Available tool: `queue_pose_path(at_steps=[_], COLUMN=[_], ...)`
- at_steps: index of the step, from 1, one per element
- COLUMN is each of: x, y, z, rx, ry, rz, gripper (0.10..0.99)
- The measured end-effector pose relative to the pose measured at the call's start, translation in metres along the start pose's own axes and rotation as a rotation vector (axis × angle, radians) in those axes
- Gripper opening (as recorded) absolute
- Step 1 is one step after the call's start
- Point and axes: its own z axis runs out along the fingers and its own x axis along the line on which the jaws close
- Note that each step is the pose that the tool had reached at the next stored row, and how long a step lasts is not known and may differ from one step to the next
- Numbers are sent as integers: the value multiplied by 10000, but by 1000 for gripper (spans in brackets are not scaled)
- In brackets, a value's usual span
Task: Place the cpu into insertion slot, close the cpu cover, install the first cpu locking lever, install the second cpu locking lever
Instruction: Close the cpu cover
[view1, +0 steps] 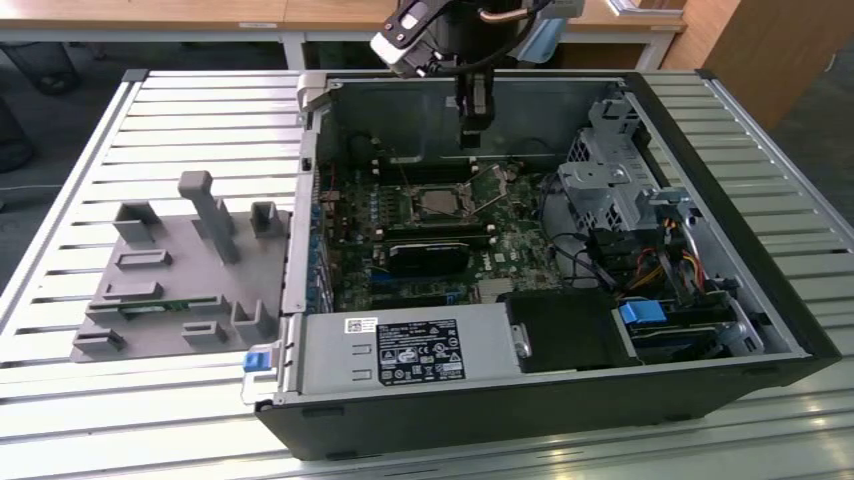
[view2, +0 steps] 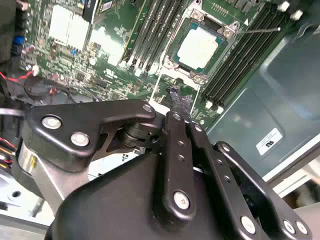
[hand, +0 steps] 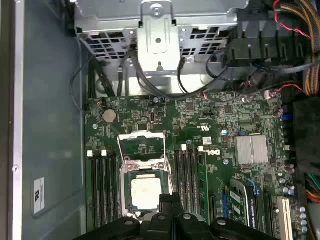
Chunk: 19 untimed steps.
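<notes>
On your slatted bench (view1: 200, 110): one open computer case (view1: 534, 410), green circuit board (hand: 200, 115) inside. Your gripper (view1: 470, 138) hangs over the board, jaws pressed together on nothing. Cpu cover (hand: 141, 133) is flipped open, just beside the insertion slot (hand: 126, 192). Cpu (hand: 146, 192) lies seated in that slot, silvery top up.

Arm (view1: 434, 30) overhead, slim black hand (view1: 470, 140) straight down, fingers (hand: 167, 202) pressed tight together.
</notes>
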Motion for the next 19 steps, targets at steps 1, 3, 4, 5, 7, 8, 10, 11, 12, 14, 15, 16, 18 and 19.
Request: queue_pose_path(at_steps=[1,3,4,5,7,8,10,11,12,14,15,16,18,19], x=[0,0,0,0,0,0,0,0,0,0,0,0,0,0], y=[0,0,0,0,0,0,0,0,0,0,0,0,0,0], z=[0,0,1,1,1,1,1,1,1,1,1,1,1,1], rx=[1,3,3,4,6,6,7,8,7,7,7,8,7,8], ry=[-2,8,14,20,30,33,36,36,37,37,37,37,37,37], rz=[6,-120,-180,-244,-360,-395,-427,-430,-433,-433,-432,-433,-433,-433], gripper=[106,106,106,106,106,106,106,106,106,106,106,106,106,106])
